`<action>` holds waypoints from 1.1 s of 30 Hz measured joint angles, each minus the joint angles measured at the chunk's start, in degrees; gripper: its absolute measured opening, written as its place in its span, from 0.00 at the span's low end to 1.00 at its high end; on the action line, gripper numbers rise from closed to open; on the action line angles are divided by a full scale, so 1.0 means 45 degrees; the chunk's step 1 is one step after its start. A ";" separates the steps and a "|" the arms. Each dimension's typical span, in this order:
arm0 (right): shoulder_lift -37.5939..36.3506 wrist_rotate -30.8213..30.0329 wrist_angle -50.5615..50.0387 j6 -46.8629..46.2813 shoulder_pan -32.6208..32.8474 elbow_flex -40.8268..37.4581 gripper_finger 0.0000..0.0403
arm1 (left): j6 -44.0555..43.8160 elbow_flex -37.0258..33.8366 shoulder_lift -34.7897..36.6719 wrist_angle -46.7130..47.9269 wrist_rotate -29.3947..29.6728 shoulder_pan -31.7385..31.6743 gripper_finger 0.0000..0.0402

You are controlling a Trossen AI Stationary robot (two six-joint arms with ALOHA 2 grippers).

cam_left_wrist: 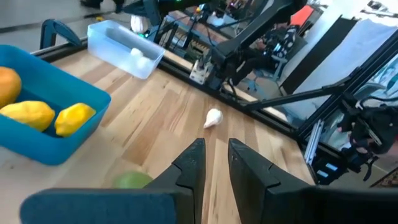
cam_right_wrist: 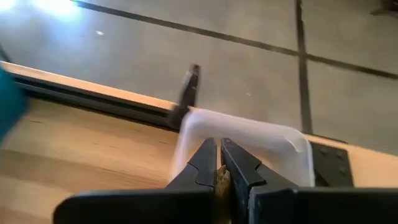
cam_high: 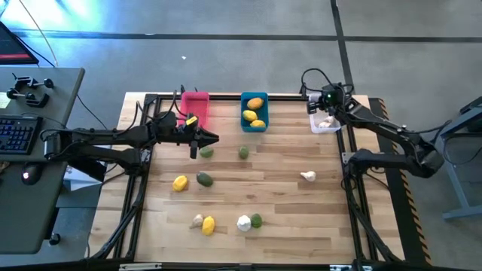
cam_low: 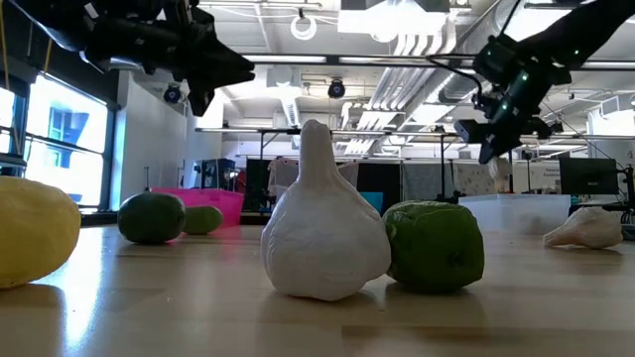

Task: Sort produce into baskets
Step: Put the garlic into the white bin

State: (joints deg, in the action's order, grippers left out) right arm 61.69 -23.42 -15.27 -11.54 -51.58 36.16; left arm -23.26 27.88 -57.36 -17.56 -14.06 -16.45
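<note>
My left gripper (cam_high: 213, 139) hovers over the table in front of the pink bin (cam_high: 197, 105), narrowly open and empty. A dark green fruit (cam_high: 206, 152) lies just under it. The blue bin (cam_high: 254, 120) holds yellow and orange fruits (cam_left_wrist: 53, 115). My right gripper (cam_high: 316, 108) is above the pale bin (cam_high: 325, 126) at the far right, shut on a white garlic (cam_left_wrist: 138, 23). Another garlic (cam_left_wrist: 138, 53) lies in that bin. Loose lemons (cam_high: 179, 183), greens (cam_high: 204, 179) and garlics (cam_high: 308, 176) lie on the table. My right gripper pinches a small pale piece of the garlic (cam_right_wrist: 218, 178) between its two nearly closed fingers, back from their tips. The fingers hide the rest of it. The fingers slant down from above, over the pale bin. The garlic is lifted clear of the bin.
Near the front edge lie a garlic (cam_high: 197, 220), a lemon (cam_high: 208, 224), a garlic (cam_high: 243, 223) and a green fruit (cam_high: 257, 220). Another green fruit (cam_high: 244, 152) lies in front of the blue bin. A black frame (cam_high: 226, 96) borders the table. A desk with a keyboard (cam_high: 19, 135) stands at left.
</note>
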 joint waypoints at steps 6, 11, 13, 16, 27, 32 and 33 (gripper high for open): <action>0.0688 0.0601 0.0881 -0.0123 -0.0363 -0.0504 0.00 | -0.0050 0.0000 0.0009 0.0042 -0.0005 0.0000 0.13; 0.1538 0.0644 0.0846 -0.1442 -0.0378 -0.0505 0.00 | -0.0133 0.0002 0.0001 0.0083 -0.0001 -0.0039 0.13; 0.1860 0.0646 0.0827 -0.1848 -0.0368 -0.0505 0.00 | -0.0130 0.0005 -0.0001 0.0259 0.0068 -0.0039 0.13; 0.2365 0.0623 0.0788 -0.2532 -0.0373 -0.0505 0.00 | -0.0132 0.0005 -0.0001 0.0416 0.0084 -0.0039 0.13; 0.2938 0.0544 0.0662 -0.3005 -0.0363 -0.0505 0.00 | -0.0137 0.0005 -0.0001 0.0625 -0.0179 -0.0039 0.13; 0.2938 0.0549 0.0633 -0.2986 -0.0363 -0.0505 0.02 | -0.0140 0.0005 -0.0001 0.0722 -0.0316 -0.0039 0.13; 0.2938 0.0571 0.0565 -0.2859 -0.0363 -0.0505 0.03 | -0.0139 0.0005 -0.0001 0.0739 -0.0321 -0.0039 0.13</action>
State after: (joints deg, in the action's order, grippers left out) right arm 74.91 -20.85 -12.73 -24.40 -53.21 33.89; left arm -23.89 27.90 -57.36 -14.23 -15.51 -16.62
